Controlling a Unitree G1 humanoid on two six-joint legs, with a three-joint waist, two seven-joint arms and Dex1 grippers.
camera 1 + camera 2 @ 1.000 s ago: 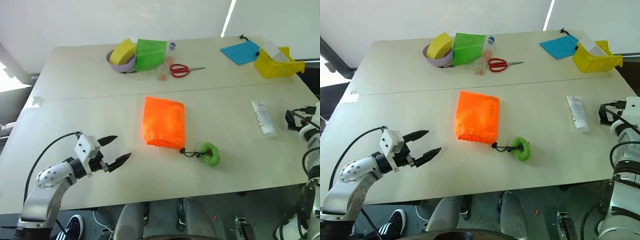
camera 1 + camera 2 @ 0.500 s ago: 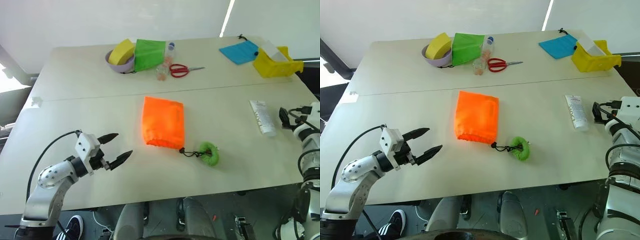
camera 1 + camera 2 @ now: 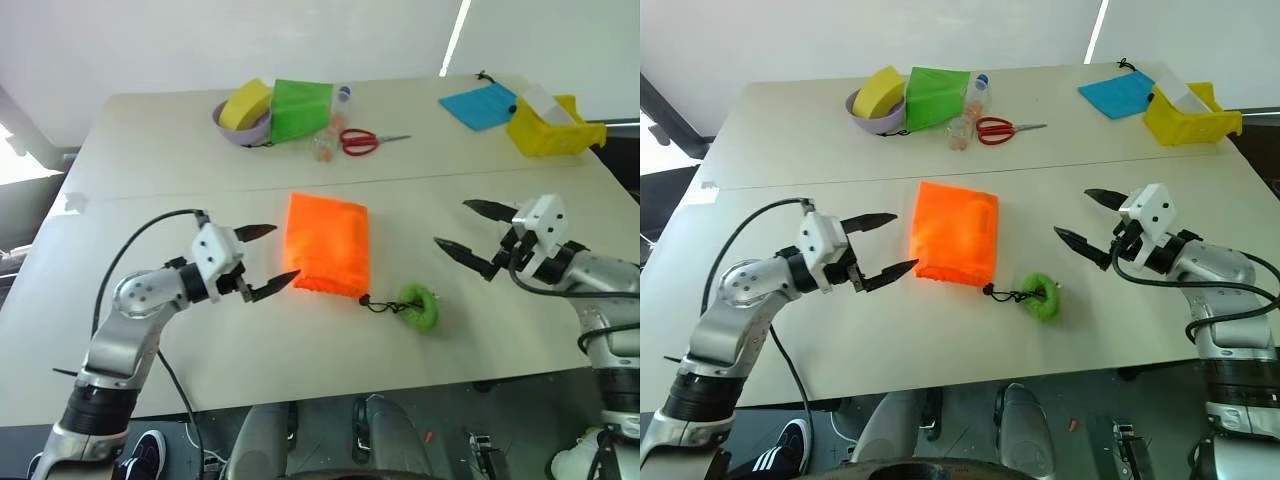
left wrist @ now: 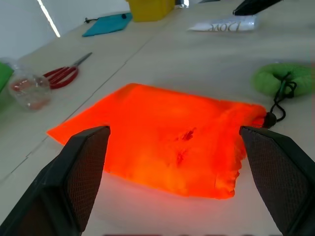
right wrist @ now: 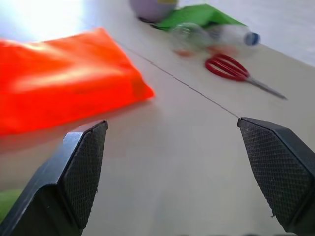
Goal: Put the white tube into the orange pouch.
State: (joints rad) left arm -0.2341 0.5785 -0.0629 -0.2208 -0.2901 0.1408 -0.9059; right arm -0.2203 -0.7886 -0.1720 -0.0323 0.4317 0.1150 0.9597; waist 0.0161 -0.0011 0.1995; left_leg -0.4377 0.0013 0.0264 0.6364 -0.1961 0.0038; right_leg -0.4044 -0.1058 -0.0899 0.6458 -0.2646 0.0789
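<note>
The orange pouch (image 3: 328,245) lies flat in the middle of the table, its black cord running to a green pompom (image 3: 419,307) on its near right. My left gripper (image 3: 272,256) hovers open just left of the pouch's near corner, pointing at it. My right gripper (image 3: 455,224) is open too, out to the right of the pouch and pointing left. The white tube (image 4: 221,24) lies on the table beyond the pompom in the left wrist view; in the head views my right hand covers it.
At the back of the table stand a lilac bowl (image 3: 243,131) with a yellow sponge, a green pouch (image 3: 301,107), a clear bottle (image 3: 341,100) and red scissors (image 3: 362,140). A blue pouch (image 3: 480,103) and a yellow bin (image 3: 552,128) are at the back right.
My right arm has swung in from the table's right edge and now points left over the spot where the tube lay. My left gripper has moved right and up, close to the pouch.
</note>
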